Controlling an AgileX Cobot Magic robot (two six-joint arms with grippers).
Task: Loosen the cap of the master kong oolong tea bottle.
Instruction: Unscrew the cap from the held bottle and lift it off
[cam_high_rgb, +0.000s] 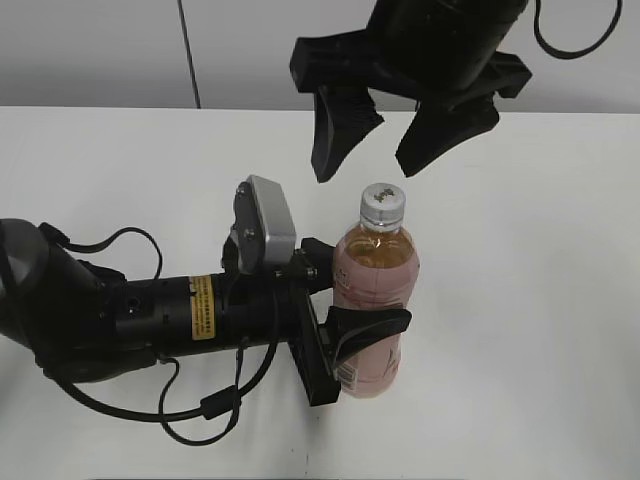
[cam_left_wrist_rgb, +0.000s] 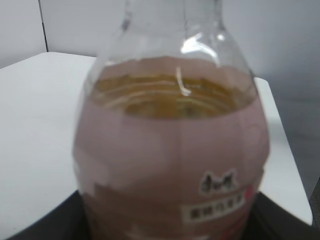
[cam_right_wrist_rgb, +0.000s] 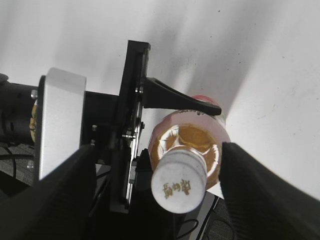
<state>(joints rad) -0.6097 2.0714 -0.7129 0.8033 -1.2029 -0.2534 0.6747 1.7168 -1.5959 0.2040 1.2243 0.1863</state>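
Note:
The master kong oolong tea bottle (cam_high_rgb: 372, 300) stands upright on the white table, amber tea above a pale pink label. It fills the left wrist view (cam_left_wrist_rgb: 170, 150). My left gripper (cam_high_rgb: 345, 300) is shut on the bottle's body from the left. The white cap (cam_high_rgb: 382, 203) sits on the neck; in the right wrist view (cam_right_wrist_rgb: 178, 182) it shows dark lettering on top. My right gripper (cam_high_rgb: 385, 140) hangs open just above the cap; its fingers flank the cap in the right wrist view (cam_right_wrist_rgb: 157, 192) without touching it.
The white table (cam_high_rgb: 540, 250) spreads around the bottle. My left arm (cam_high_rgb: 120, 320) with its cables lies across the front left. A grey wall (cam_high_rgb: 100, 50) stands behind the table's far edge.

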